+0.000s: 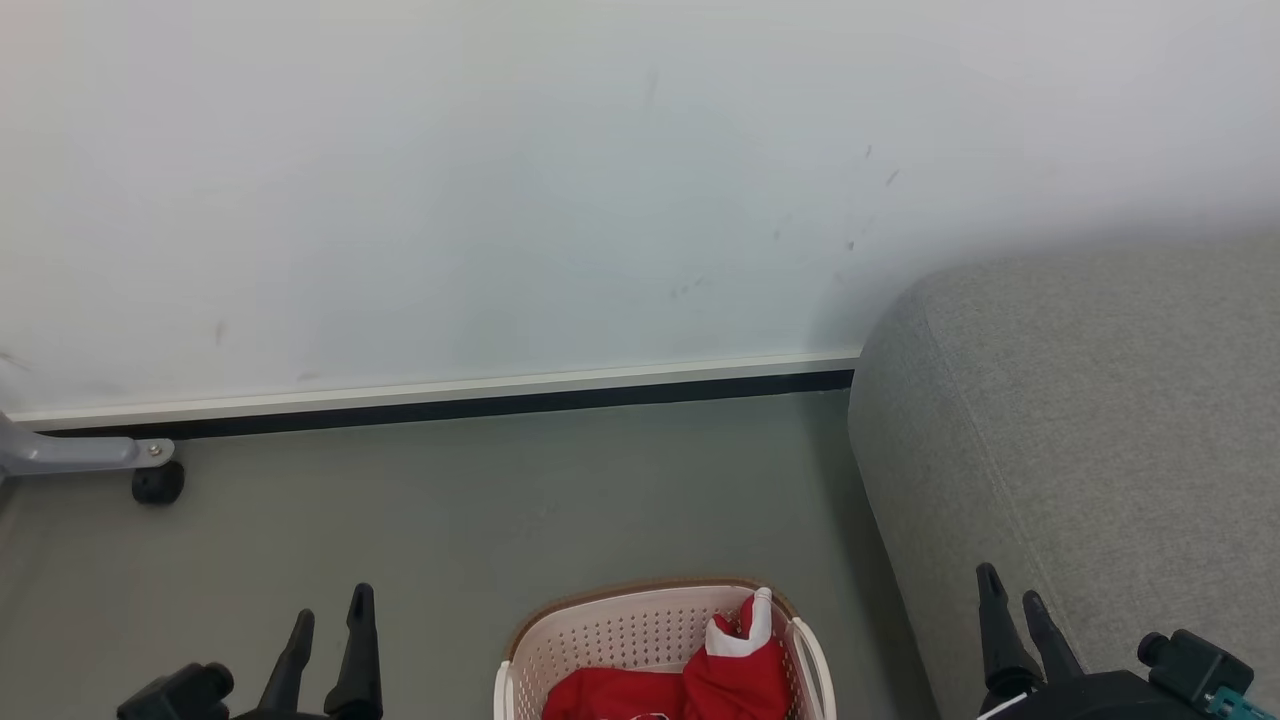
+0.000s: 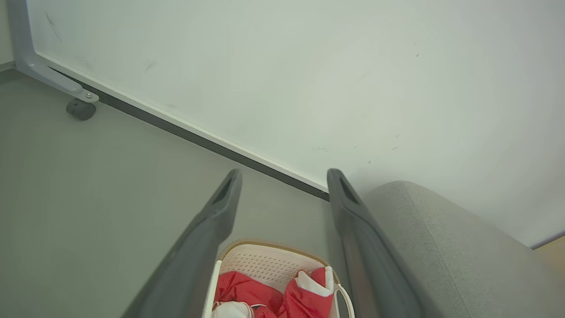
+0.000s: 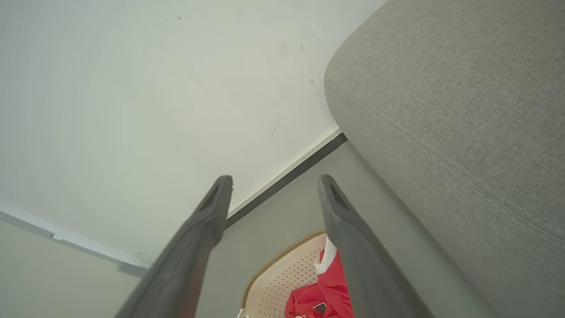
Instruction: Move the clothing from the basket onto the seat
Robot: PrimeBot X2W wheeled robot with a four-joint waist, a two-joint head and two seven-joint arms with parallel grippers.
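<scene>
Clothing (image 1: 690, 685): red, white trim, bunched inside the basket (image 1: 620, 625). Basket stands on the floor (image 1: 450, 500), between the grippers: to the right of the left gripper (image 1: 332, 603), to the left of the right gripper (image 1: 1010, 584), touching neither. Both grippers spread wide, fingers empty. Seat (image 1: 1100, 420) alongside the right gripper, on its right. Wall (image 1: 500, 200) ahead of both sets of fingertips; a caster (image 1: 158, 483) ahead-left of the left gripper.

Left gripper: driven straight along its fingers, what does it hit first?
Probably the white wall near its dark skirting. The left gripper, jaws open, aims over the basket. Depth is unclear.
</scene>
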